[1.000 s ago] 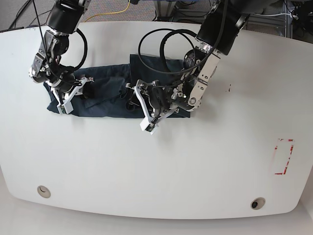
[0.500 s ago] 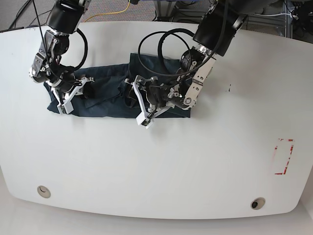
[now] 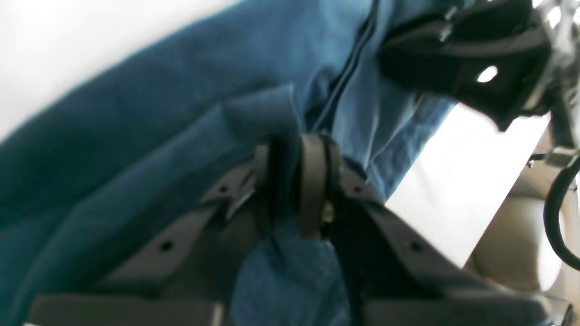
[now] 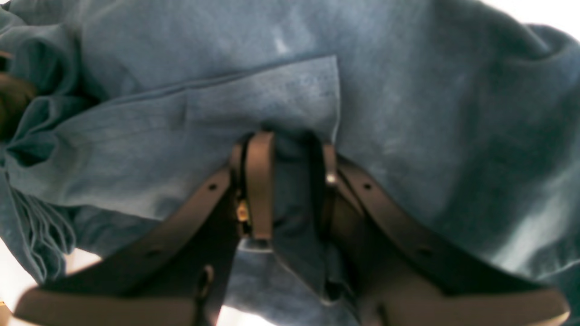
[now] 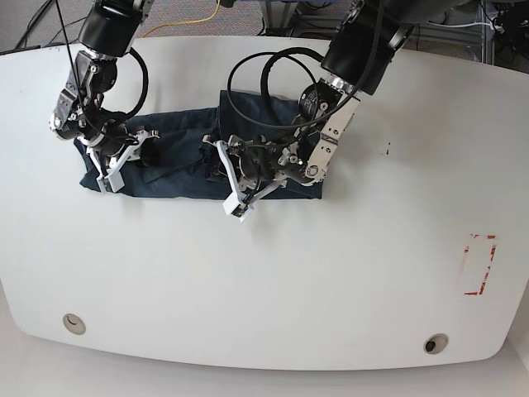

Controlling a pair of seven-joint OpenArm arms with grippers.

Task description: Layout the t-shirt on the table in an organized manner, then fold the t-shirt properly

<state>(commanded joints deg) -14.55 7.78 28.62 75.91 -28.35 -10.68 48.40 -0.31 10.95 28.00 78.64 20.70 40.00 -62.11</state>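
Across the table [image 5: 273, 273]: t-shirt [image 5: 178, 165] bunched toward eleven o'clock, not yet flat.
Left gripper [image 3: 292, 181]: nearly closed, pinching fabric.
Right gripper [image 4: 285, 181]: clamping a fold (folding apparently unfinished).

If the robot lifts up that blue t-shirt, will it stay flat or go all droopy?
Probably droopy. The t-shirt lies wrinkled and bunched on the table, so it looks soft. It folds up between the left gripper's fingers, and the right gripper pinches a crease too. It likely won't slip out.
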